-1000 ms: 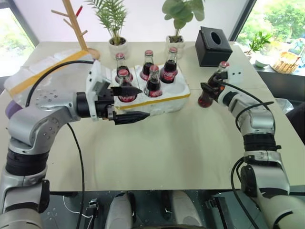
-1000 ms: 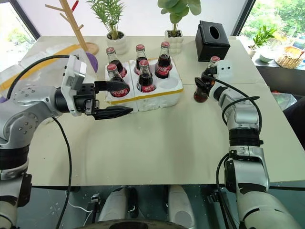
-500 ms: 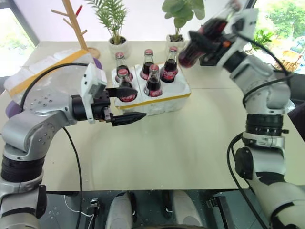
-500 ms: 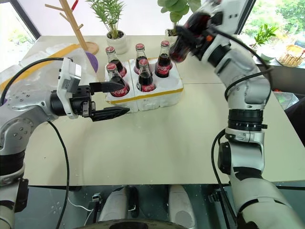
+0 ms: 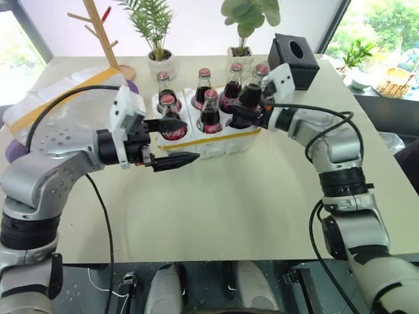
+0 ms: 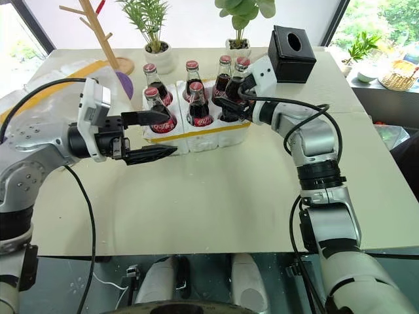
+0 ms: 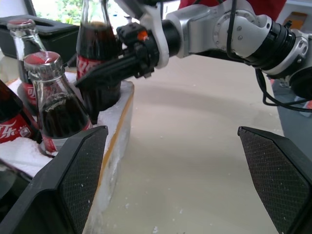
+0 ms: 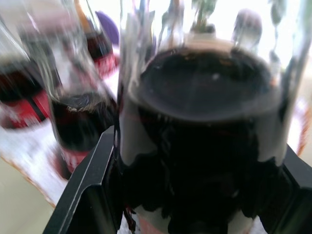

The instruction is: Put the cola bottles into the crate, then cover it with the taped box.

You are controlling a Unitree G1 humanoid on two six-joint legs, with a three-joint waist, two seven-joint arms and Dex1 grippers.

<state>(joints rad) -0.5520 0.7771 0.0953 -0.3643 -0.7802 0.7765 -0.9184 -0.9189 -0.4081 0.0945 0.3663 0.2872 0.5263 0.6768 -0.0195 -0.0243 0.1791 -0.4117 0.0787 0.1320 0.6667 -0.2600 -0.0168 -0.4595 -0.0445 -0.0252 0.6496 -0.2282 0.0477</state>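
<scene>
Two grippers are seen over a beige table point(image 5: 216, 203). Nearest the robot, the left gripper point(image 5: 171, 142) is held level just in front of the crate's left end, its two black fingers spread wide with nothing between them; one finger reaches across the front-left bottle, the other lies below the crate's yellow tape band. Whether either finger touches is not determinable.

The crate point(image 5: 216, 139), a low white styrofoam block, is placed near the middle of the table. Five cola bottles point(image 5: 210, 111) are seated upright in its wells, three in the rear row and two in the front. A sixth bottle point(image 5: 251, 97) is clamped at its dark body by the right gripper point(image 5: 243, 112) at the crate's front-right corner. In the left wrist view this bottle point(image 7: 99, 58) is shown upright with its base at the remaining well; whether it is fully seated cannot be determined.

To the left, partly hidden behind the left arm, the taped box point(image 5: 49, 95) is noted lying on the table. Further back, a black tissue box point(image 5: 292, 61), two potted plants point(image 5: 157, 39) and a wooden stand point(image 5: 105, 36) are recorded along the far edge.
</scene>
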